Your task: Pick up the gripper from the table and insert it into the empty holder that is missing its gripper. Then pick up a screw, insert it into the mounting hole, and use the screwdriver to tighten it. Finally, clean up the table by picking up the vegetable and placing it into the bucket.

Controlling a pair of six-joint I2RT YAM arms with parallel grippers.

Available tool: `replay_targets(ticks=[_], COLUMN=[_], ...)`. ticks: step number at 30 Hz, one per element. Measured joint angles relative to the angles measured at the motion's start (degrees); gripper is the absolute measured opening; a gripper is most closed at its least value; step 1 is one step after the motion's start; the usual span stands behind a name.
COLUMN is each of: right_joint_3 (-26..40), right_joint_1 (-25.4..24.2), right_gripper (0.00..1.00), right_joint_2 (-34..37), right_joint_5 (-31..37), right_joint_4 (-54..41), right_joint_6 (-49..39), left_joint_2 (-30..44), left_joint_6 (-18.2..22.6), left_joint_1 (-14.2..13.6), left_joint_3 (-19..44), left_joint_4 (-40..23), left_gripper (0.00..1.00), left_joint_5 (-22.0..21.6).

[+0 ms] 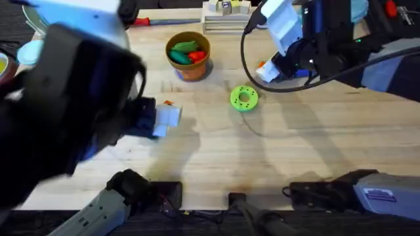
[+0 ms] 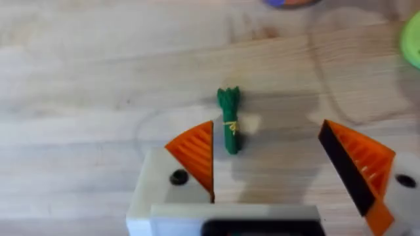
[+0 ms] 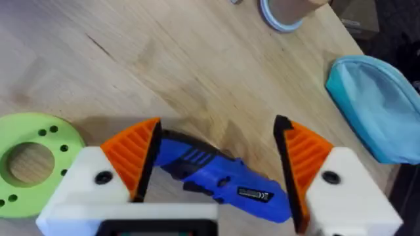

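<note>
The vegetable (image 2: 229,120), a small dark green bundle, lies on the bare wood. My left gripper (image 2: 268,128) hangs open above it, the piece lying close to one orange pad (image 2: 197,154). In the overhead view the left gripper (image 1: 161,115) sits left of centre under its large blurred arm. The orange-brown bucket (image 1: 189,56) stands at the back centre, holding green and red toy pieces. The blue screwdriver (image 3: 220,176) lies slantwise on the table between the spread fingers of my right gripper (image 3: 218,124), which is open. From overhead the right gripper (image 1: 269,69) is at the back right.
A bright green ring-shaped disc (image 1: 244,98) lies right of centre, close to the right gripper (image 3: 26,164). A red-handled tool (image 1: 147,21) lies along the back edge. A light blue pouch (image 3: 374,105) and a small cup (image 3: 289,13) sit beyond the screwdriver.
</note>
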Motion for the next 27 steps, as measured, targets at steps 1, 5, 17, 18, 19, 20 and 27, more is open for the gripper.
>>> replay_targets(ticks=[1,5,17,18,19,20,27], right_joint_3=[0.0,0.0,0.0,0.0,0.0,0.0,0.0], right_joint_1=[0.0,0.0,0.0,0.0,0.0,0.0,0.0], right_gripper=[0.992,0.994,0.992,0.992,0.992,0.992,0.993], right_joint_2=[0.0,0.0,0.0,0.0,0.0,0.0,0.0], right_joint_5=[0.0,0.0,0.0,0.0,0.0,0.0,0.0], right_joint_4=[0.0,0.0,0.0,-0.1,-0.1,-0.1,-0.1], right_joint_6=[0.0,0.0,0.0,0.0,0.0,0.0,0.0], left_joint_2=[1.9,7.0,16.3,16.3,16.3,16.3,16.3], left_joint_6=[-0.7,-0.4,6.9,8.2,9.4,10.6,14.4], left_joint_1=[1.8,10.4,27.5,27.5,27.5,27.5,27.5], left_joint_3=[0.3,0.4,0.4,0.4,0.4,0.4,0.4], left_joint_4=[-0.5,-0.6,-0.4,-0.3,-0.1,0.0,1.0], left_gripper=[0.990,0.990,0.993,0.993,0.993,0.993,0.994], left_joint_5=[0.7,6.5,17.1,17.3,17.6,17.7,18.5])
